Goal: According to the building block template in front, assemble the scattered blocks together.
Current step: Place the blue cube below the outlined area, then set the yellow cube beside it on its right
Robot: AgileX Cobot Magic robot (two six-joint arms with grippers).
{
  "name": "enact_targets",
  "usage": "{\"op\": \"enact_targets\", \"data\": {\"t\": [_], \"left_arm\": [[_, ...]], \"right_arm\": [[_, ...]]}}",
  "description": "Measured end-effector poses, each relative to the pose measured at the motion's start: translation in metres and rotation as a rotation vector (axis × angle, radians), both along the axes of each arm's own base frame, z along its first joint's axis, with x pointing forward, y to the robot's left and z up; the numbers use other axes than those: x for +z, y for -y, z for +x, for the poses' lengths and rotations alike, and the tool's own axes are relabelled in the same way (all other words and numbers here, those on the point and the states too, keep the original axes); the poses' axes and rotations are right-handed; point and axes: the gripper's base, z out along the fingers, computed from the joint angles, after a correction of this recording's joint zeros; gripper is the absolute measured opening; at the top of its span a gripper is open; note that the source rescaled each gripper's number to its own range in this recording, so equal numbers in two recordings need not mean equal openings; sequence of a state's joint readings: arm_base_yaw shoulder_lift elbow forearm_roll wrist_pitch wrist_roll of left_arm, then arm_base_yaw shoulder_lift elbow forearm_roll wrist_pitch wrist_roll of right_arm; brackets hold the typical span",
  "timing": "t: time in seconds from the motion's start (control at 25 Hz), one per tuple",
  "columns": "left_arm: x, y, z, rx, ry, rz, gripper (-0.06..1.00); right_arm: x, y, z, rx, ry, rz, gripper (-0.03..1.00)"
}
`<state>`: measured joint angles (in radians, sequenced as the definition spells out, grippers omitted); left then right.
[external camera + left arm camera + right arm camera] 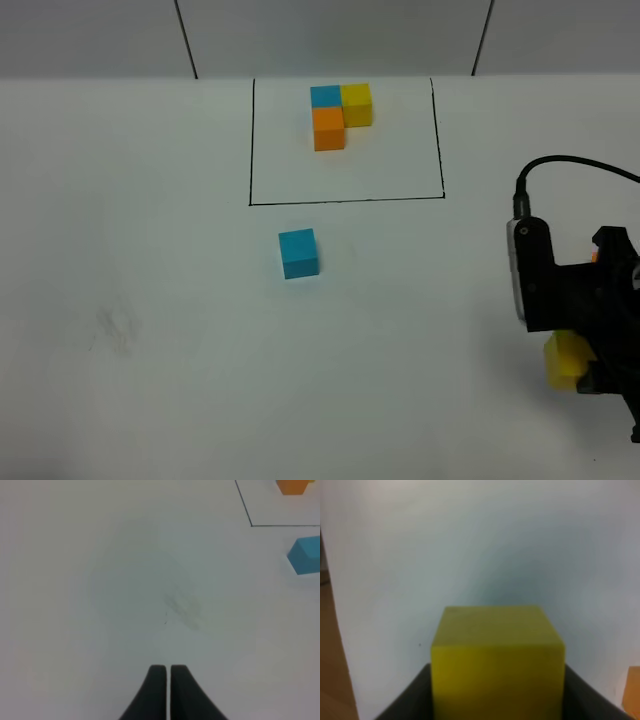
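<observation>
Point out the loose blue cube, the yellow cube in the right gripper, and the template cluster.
loose blue cube (297, 243): exterior high view, top face.
yellow cube (497, 680): right wrist view, near face.
template cluster (329, 118): exterior high view, its orange top face.

Wide open run across the left and front of the white table (150, 330), bare surface all the way. One obstacle mid-table: the sky-blue cube (298, 253), just in front of the black frame line (345, 200), with a narrow strip between them. Inside the frame the building block template (338, 115) hugs the back, and the front part lies bare. The right front corner is crowded: the right gripper (572, 368) is clamped on the yellow cube (562, 358), its cable (575, 162) arching above. The left gripper (167, 672), fingers pressed together, has bare table ahead.
</observation>
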<state>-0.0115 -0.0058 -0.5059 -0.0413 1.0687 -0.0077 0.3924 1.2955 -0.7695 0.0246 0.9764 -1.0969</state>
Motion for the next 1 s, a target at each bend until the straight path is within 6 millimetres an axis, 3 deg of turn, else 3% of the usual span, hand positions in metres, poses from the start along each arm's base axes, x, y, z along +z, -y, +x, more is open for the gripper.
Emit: {"op": "enact_targets", "data": {"t": [0.32, 0.48, 0.72, 1.0], "left_arm": [[0.0, 0.0, 0.0, 0.0, 0.0, 0.0, 0.0], [0.0, 0.0, 0.0, 0.0, 0.0, 0.0, 0.0], [0.0, 0.0, 0.0, 0.0, 0.0, 0.0, 0.0], [0.0, 0.0, 0.0, 0.0, 0.0, 0.0, 0.0]], "right_arm": [[0.004, -0.008, 0.012, -0.052, 0.129, 0.082, 0.54], [0.019, -0.009, 0.022, -0.048, 0.163, 0.061, 0.54], [0.05, -0.022, 0.055, -0.02, 0.174, 0.049, 0.54], [0.045, -0.051, 0.101, 0.049, 0.091, 0.083, 0.54]]}}
